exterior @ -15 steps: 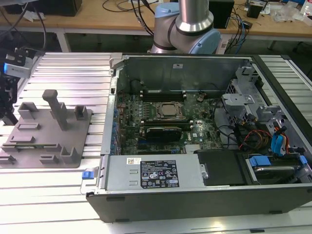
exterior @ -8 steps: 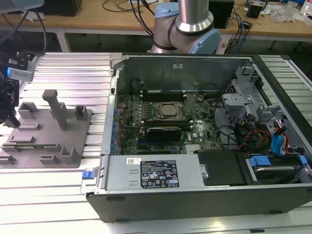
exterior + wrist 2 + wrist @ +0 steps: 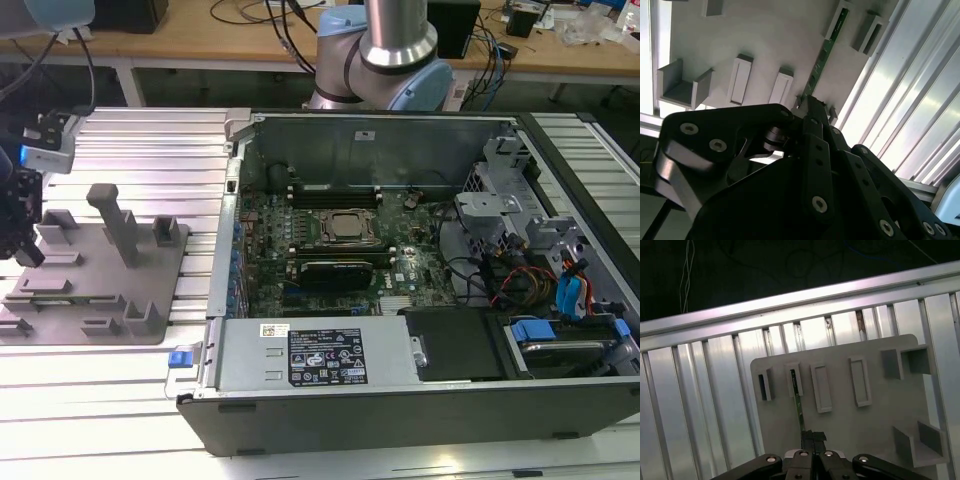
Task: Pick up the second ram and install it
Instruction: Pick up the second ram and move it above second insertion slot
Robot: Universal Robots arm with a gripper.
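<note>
The second ram [image 3: 798, 405] is a thin green stick seen edge-on, standing on its long edge on the grey holder tray [image 3: 855, 425]. Its far end sits in a small slot block. In both wrist views my gripper [image 3: 813, 436] is closed above the stick's near end, with the black fingers [image 3: 812, 107] pressed against each other. In the exterior view the gripper [image 3: 24, 250] hangs over the tray [image 3: 100, 290] at the exterior view's left. The stick is not lifted off the tray.
An open computer case [image 3: 235, 250] lies to the exterior view's right of the tray, with the CPU socket [image 3: 347, 226], memory slots [image 3: 335, 190] and a black expansion card [image 3: 340, 270] inside. Upright grey posts [image 3: 115, 220] stand on the tray. The table is ribbed aluminium [image 3: 150, 150].
</note>
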